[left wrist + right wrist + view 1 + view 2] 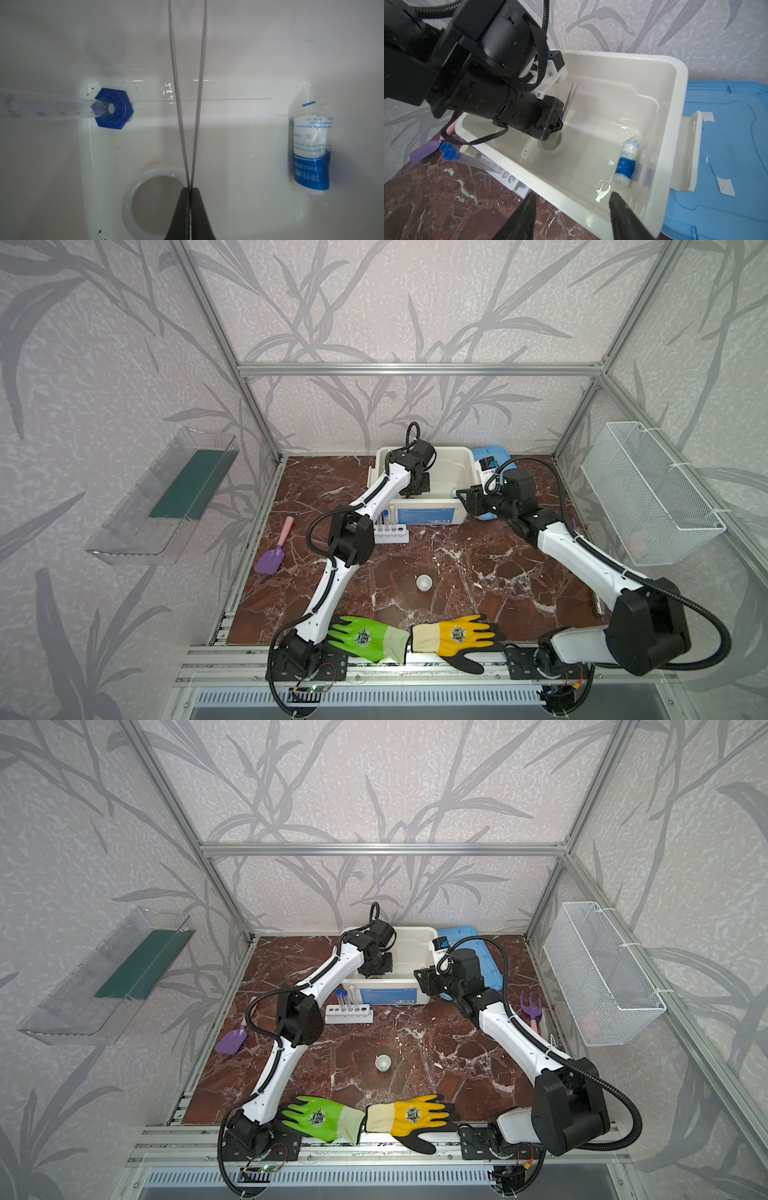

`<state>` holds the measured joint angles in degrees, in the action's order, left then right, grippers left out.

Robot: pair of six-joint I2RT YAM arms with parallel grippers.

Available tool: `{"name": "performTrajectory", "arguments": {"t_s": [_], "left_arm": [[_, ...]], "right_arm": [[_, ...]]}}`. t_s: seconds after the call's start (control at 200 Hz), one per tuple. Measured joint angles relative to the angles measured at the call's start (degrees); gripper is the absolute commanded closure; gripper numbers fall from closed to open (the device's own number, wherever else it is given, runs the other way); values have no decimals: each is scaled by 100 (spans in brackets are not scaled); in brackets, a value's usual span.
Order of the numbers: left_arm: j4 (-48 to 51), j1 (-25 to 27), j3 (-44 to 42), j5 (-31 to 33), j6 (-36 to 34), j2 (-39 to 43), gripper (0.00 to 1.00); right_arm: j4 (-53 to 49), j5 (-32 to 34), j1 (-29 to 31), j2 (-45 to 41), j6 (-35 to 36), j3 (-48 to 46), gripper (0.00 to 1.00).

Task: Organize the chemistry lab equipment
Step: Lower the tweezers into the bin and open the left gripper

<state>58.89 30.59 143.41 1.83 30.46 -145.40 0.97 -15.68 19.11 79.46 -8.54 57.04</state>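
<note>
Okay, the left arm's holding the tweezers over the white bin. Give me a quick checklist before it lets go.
1. Left gripper shut on tweezers: ok.
2. Tweezers inside the white bin walls: ok.
3. Clear landing spot: small dish lies right beneath its fingers: not ok.
4. Cylinder and bandage roll lie off to the sides: ok.
5. Right gripper open, outside the bin, clear of the left gripper: ok.
6. Everything binned: second dish and rack stand on the table: not ok.
</note>
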Motion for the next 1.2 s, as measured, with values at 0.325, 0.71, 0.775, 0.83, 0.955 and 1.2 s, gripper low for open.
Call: {"name": "performTrajectory", "arguments": {"t_s": [0.325,0.71,0.775,0.83,0.955,1.2], "left_arm": [[-9,11,0,-33,2,-59,100],[-20,11,0,-44,0,-289,100],[-20,11,0,-48,0,-293,100],[-20,11,0,-50,-2,-295,100],[-22,11,0,-70,-2,-306,99],[-52,11,0,-157,-105,-321,87]], "right_arm": [[101,-39,-46,13,-26,0,43],[136,-68,-70,94,-48,0,43],[136,-81,-70,98,-50,0,43],[138,-85,-72,98,-50,0,43],[140,-87,-74,105,-61,0,43],[144,-87,-74,136,-70,0,43]]}}
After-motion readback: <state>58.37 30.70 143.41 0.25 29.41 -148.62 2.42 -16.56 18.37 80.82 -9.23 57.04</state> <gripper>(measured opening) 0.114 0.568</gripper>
